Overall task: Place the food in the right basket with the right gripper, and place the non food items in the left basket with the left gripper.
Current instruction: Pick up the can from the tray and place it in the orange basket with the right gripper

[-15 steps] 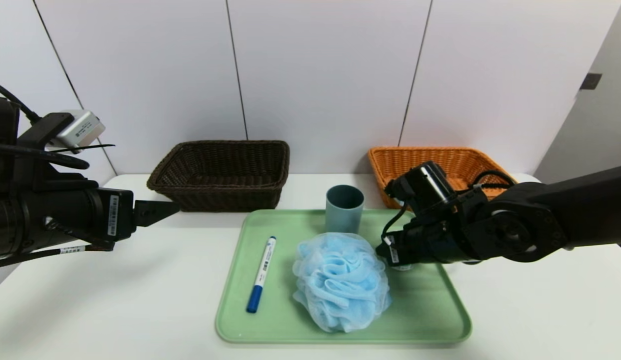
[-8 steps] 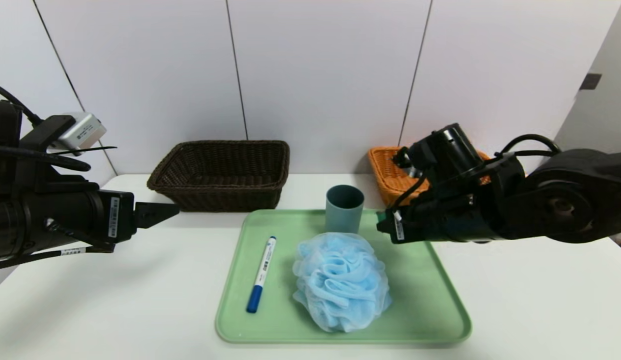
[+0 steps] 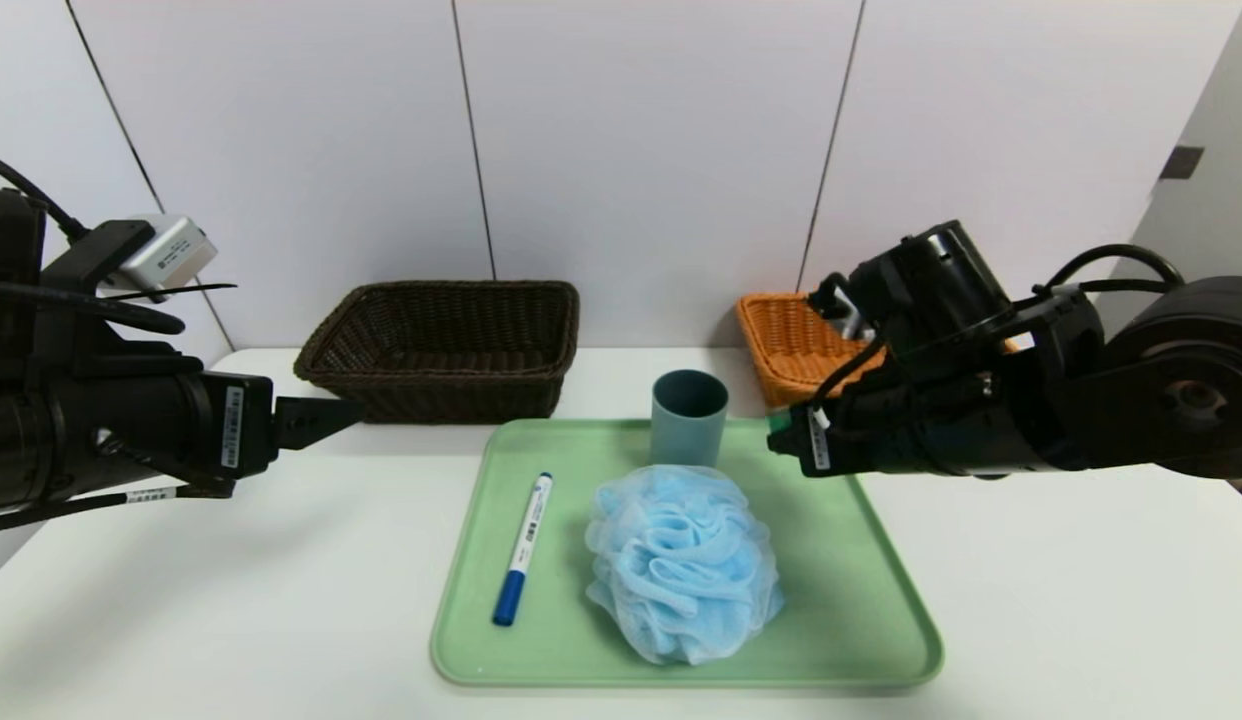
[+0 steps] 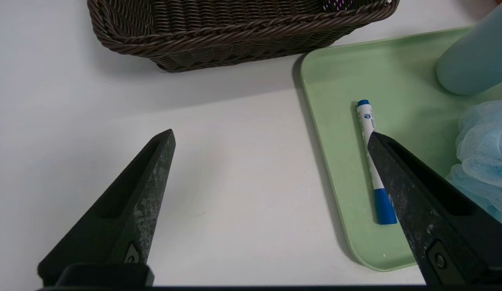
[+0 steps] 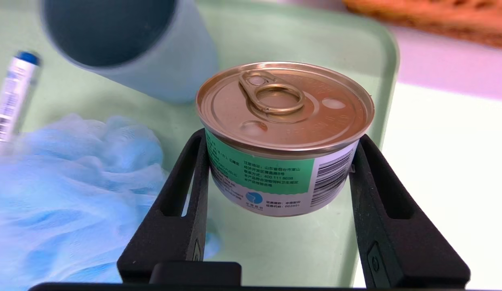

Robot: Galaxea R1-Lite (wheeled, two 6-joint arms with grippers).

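Left gripper (image 4: 271,141): I am keeping it idle above the table's left side, near the left basket (image 3: 443,345); its fingers are spread wide and are holding nothing.
Non food items: the marker pen (image 3: 522,549) is lying on the left part of the green tray (image 3: 881,640), its long axis running front to back; the bath puff (image 3: 683,562) is in the tray's middle, the cup (image 3: 689,416) is standing upright at the back edge.
Right gripper (image 5: 275,182): I am pinching the tin can (image 5: 284,133) by its two sides, lid up, above the tray's back right corner.
Key relation: the right basket (image 3: 796,335) is lying behind and to the right of my right fingers, near the table's back edge.
Can appearance: squat, round, gold pull-tab lid, green label band, barcode on a white panel.
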